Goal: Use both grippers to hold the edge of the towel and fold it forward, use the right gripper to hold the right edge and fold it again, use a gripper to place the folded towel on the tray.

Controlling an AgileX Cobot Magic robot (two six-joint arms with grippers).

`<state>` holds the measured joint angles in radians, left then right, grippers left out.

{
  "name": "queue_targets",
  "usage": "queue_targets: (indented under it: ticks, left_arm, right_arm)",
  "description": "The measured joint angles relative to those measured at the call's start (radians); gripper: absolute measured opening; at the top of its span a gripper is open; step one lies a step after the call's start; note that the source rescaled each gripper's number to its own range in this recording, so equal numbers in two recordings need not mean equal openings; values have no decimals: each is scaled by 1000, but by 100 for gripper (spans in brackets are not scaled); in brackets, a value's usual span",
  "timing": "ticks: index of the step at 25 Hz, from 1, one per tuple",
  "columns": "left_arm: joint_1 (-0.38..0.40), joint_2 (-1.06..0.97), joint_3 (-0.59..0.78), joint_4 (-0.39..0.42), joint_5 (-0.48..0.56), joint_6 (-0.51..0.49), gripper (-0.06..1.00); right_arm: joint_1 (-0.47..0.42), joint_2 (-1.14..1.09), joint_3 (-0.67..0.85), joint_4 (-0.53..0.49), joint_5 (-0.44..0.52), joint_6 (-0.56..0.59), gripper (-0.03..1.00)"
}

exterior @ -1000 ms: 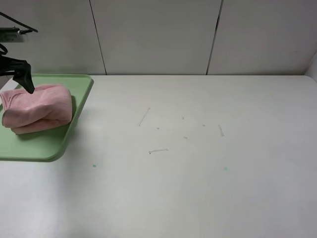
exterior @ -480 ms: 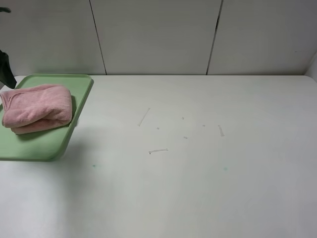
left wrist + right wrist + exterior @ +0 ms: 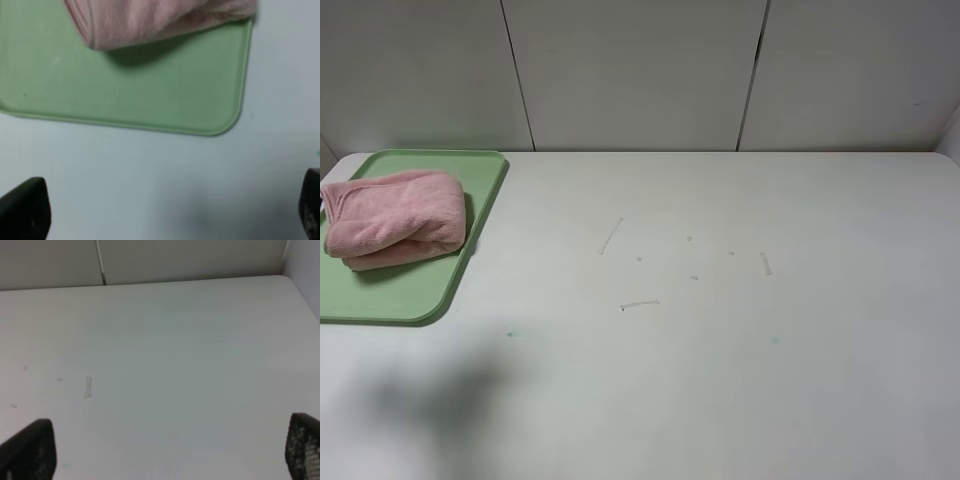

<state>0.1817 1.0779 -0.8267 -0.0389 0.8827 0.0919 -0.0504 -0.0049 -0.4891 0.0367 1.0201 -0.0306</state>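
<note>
Folded pink towel (image 3: 395, 217) lies on green tray (image 3: 415, 295) at far-left of white counter (image 3: 720, 330); no readable writing anywhere. Left end effector (image 3: 165, 212) released, hovering over counter beside tray. Right end effector (image 3: 170, 450) released over bare counter.

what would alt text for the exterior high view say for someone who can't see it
A folded pink towel lies on a pale green tray at the far left of a white table. The rest of the tabletop shows only a few faint scuff marks, with grey wall panels behind. No robot arm or pincer appears in this view.
</note>
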Motion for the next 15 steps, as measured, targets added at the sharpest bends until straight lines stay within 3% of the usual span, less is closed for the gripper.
queue_targets:
  ticks: [15]
  left_arm:
    - [-30,-559,280,-28,8,1,100]
  right_arm:
    - [0,0,0,0,0,0,100]
